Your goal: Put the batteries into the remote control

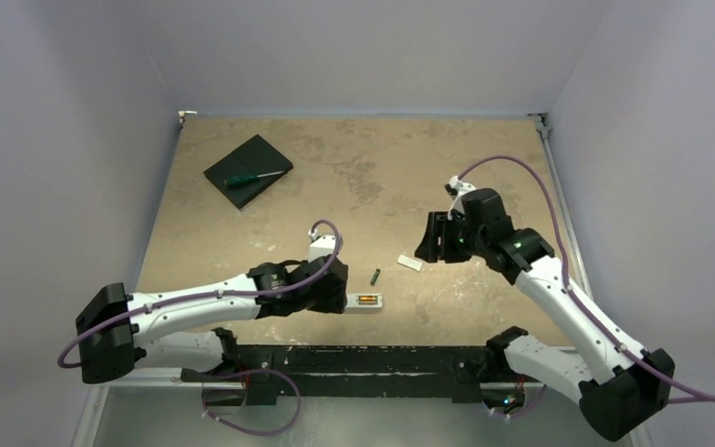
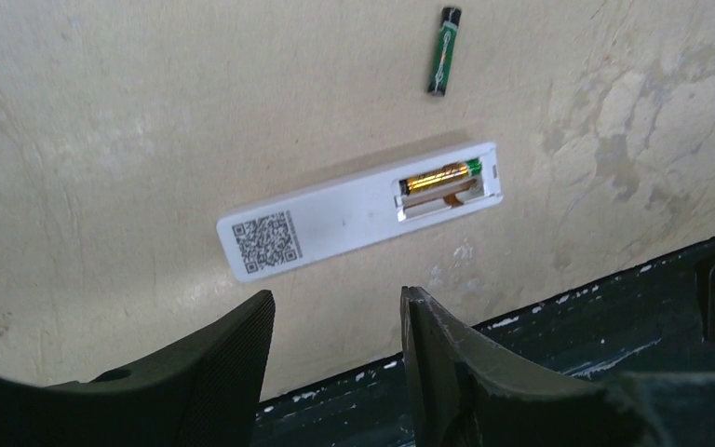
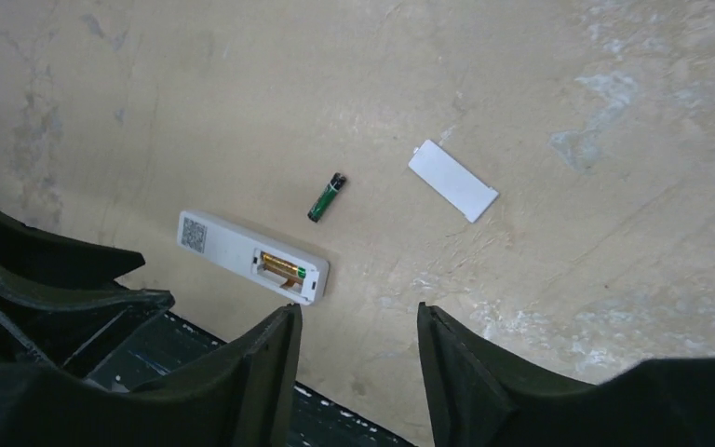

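The remote control (image 1: pixel 372 302) (image 2: pixel 335 219) (image 3: pixel 228 244) lies face down near the table's front edge, its plain white back with a QR label facing up. Its battery bay is uncovered and holds one battery (image 2: pixel 442 175) (image 3: pixel 284 267). A second battery (image 1: pixel 374 276) (image 2: pixel 444 51) (image 3: pixel 327 196) lies loose on the table just behind the remote. My left gripper (image 1: pixel 343 298) (image 2: pixel 337 298) hovers at the remote's left end, open and empty. My right gripper (image 1: pixel 431 246) (image 3: pixel 358 312) hangs farther back on the right, jaws apart with nothing between them.
A small white battery cover (image 1: pixel 410 264) (image 3: pixel 452 181) lies right of the loose battery. A flat black pad (image 1: pixel 242 166) with a green-handled screwdriver (image 1: pixel 253 177) on it sits at the back left. The dark base rail (image 1: pixel 354 358) runs along the front edge.
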`<state>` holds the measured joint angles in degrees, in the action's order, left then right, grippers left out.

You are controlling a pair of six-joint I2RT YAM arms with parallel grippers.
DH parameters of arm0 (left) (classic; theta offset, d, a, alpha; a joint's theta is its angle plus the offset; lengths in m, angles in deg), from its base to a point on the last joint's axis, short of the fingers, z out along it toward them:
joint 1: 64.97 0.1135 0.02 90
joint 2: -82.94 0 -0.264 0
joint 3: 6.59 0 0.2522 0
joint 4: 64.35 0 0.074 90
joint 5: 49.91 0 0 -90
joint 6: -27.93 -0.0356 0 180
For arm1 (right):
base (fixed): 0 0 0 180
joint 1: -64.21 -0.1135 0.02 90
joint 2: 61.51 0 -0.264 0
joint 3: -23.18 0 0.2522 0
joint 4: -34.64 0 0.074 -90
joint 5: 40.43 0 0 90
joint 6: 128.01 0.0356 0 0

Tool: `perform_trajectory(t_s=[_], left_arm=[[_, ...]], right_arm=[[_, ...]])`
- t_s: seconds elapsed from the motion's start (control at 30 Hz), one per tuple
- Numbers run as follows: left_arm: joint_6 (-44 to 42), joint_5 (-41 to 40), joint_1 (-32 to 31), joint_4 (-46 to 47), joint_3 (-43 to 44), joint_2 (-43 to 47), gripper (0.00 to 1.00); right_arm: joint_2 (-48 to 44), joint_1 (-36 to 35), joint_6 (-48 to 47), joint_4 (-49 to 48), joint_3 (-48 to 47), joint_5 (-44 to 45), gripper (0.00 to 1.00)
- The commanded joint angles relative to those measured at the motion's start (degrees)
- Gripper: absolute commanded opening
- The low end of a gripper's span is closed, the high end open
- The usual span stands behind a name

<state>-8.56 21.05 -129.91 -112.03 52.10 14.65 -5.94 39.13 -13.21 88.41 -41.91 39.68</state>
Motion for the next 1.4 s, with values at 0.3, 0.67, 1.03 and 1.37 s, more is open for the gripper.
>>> perform_trajectory(t_s=[0.3,0.67,1.03,1.37], left_arm=[[11.34,7.17,-3.06,6.9,-12.24,4.82,0.39],[12.14,3.22,-3.12,10.35,-13.45,-1.99,0.2],[9.74,-0.54,0.39,9.4,-12.61,-5.55,0.16],[5.79,-1.15,5.21,9.83,-11.5,-7.36,0.15]], right_arm=[[10.18,-10.86,7.36,-12.55,4.14,2.91,0.05],[20.5,-15.04,8.31,-18.34,4.69,5.54,0.0],[28.62,-18.68,9.04,-21.65,3.85,7.37,0.0],[32.06,-22.59,8.94,-22.38,3.83,8.61,0.0]])
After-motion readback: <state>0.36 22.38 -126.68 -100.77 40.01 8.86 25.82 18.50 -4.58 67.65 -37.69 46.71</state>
